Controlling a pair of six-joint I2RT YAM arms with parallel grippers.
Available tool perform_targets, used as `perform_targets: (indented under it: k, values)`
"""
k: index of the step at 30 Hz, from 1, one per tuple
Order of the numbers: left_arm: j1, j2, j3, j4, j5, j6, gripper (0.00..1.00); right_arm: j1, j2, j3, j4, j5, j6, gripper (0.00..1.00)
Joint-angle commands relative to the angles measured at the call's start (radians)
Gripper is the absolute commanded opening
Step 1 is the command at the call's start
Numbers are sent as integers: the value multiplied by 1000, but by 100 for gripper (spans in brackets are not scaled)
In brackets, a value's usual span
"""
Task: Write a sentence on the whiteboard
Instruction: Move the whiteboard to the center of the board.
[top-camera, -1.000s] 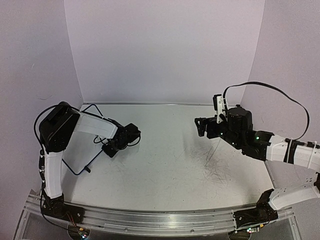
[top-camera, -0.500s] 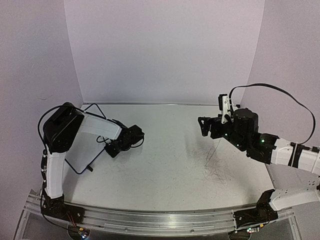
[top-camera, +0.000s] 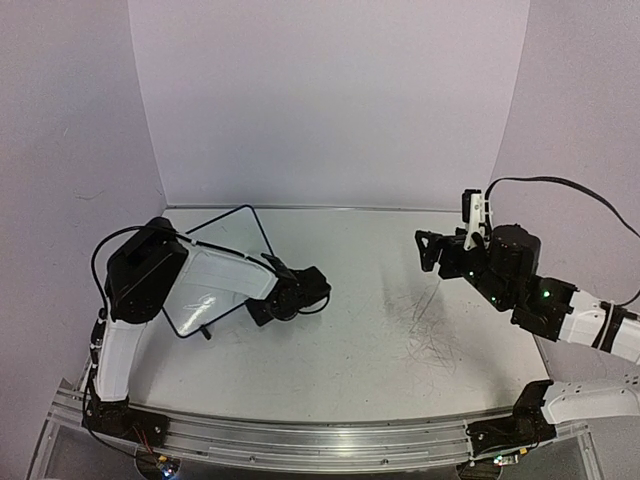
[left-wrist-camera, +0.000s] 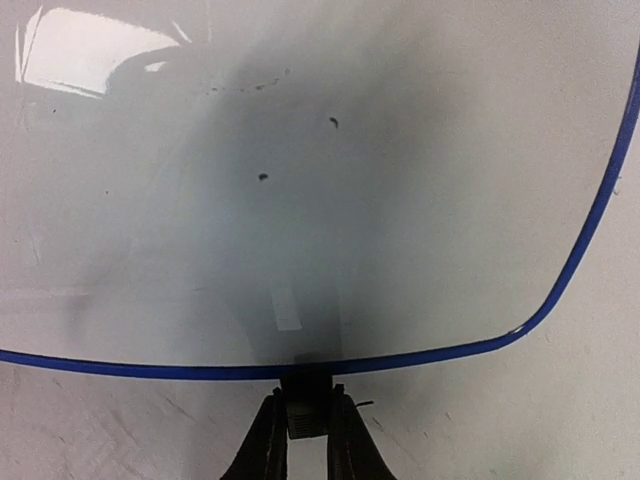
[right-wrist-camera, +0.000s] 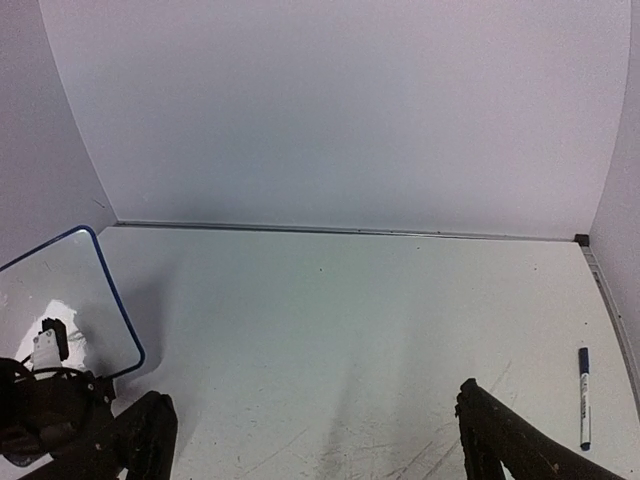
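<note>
Clamping left hand (left-wrist-camera: 303, 405) on blank board (left-wrist-camera: 420, 180) by edge clip (left-wrist-camera: 303, 385), at worktop (top-camera: 350, 330) left side. Hovering right hand (top-camera: 428, 252) wide apart, empty; pen (right-wrist-camera: 583, 398) far right. Risking board pivoting or slipping from single narrow pinch.

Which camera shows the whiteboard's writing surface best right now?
Left wrist: the small white blue-framed whiteboard fills it, no writing visible, left gripper pinching its edge. Top external shows the board partly hidden by the left arm; right wrist catches only a corner.
</note>
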Motion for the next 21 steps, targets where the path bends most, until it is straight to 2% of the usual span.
perform_targets:
  k: [1, 12, 21]
  values:
    - [-96, 51, 127, 19, -62, 68, 5, -4, -87, 7, -21, 98, 44, 98]
    - [-302, 294, 476, 15, -80, 115, 5, -5, -305, 63, -146, 221, 28, 98]
    - [-411, 539, 855, 13, -122, 191, 5, -5, -443, 64, -292, 196, 103, 98]
